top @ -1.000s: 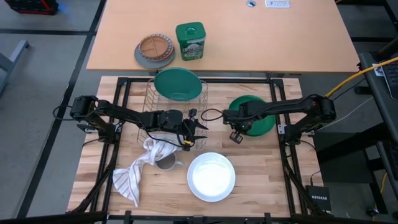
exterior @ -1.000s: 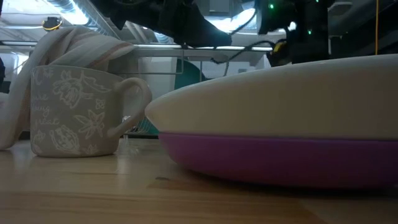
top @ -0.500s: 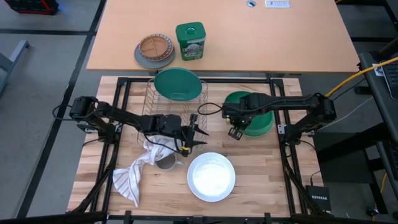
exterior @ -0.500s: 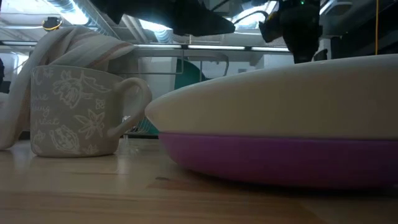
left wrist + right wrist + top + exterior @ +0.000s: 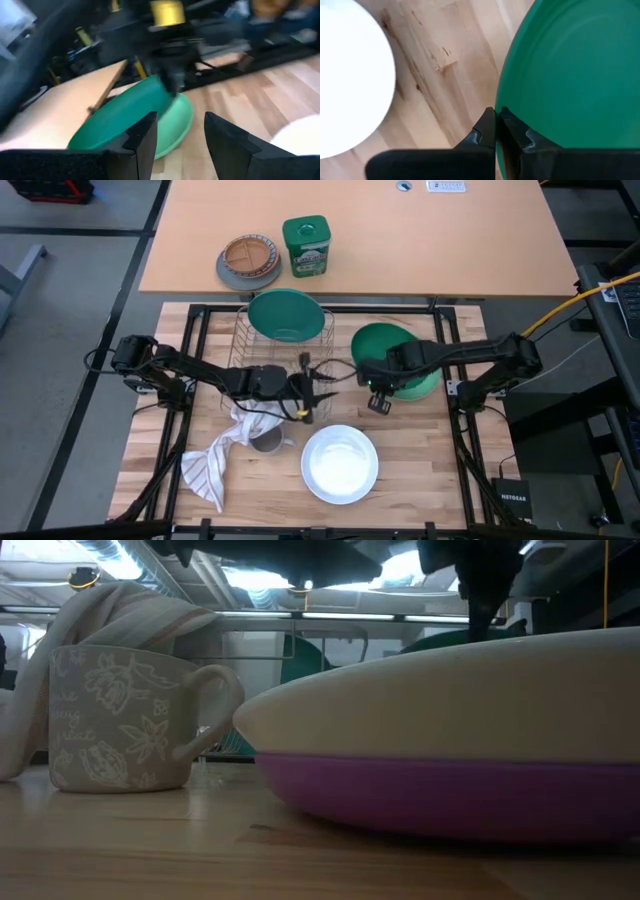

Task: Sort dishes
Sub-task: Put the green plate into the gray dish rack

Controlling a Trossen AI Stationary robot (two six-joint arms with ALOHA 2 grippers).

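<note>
The darker green plate (image 5: 395, 358) is tilted at the table's right middle, and my right gripper (image 5: 373, 393) is shut on its rim. It also shows in the left wrist view (image 5: 125, 117). My left gripper (image 5: 322, 385) is open and empty, just left of that plate and beside the wire rack (image 5: 245, 345). The teal plate (image 5: 288, 315) stands on edge in the rack. The white plate (image 5: 340, 463) lies near the front, on top of the purple plate (image 5: 450, 790). My right gripper pinches the green plate's rim (image 5: 506, 102) at its near-left side between the two fingers, one on the upper face and one below. The fingers come slanting from above. The plate is tilted: the held side is raised and the opposite rim (image 5: 182, 125) is off the table too.
A patterned mug (image 5: 120, 720) with a striped cloth (image 5: 212, 460) over it stands left of the white plate. A green tin (image 5: 305, 246) and a tan and grey divided plate (image 5: 248, 262) sit on the far table. Black frame rails (image 5: 452, 410) run along the sides.
My right gripper has raised the green plate's near-left rim. The plate has tipped from lying flat to tilted and shifted a little toward the table's left, its far side rising too. My left gripper has hovered near the rack.
</note>
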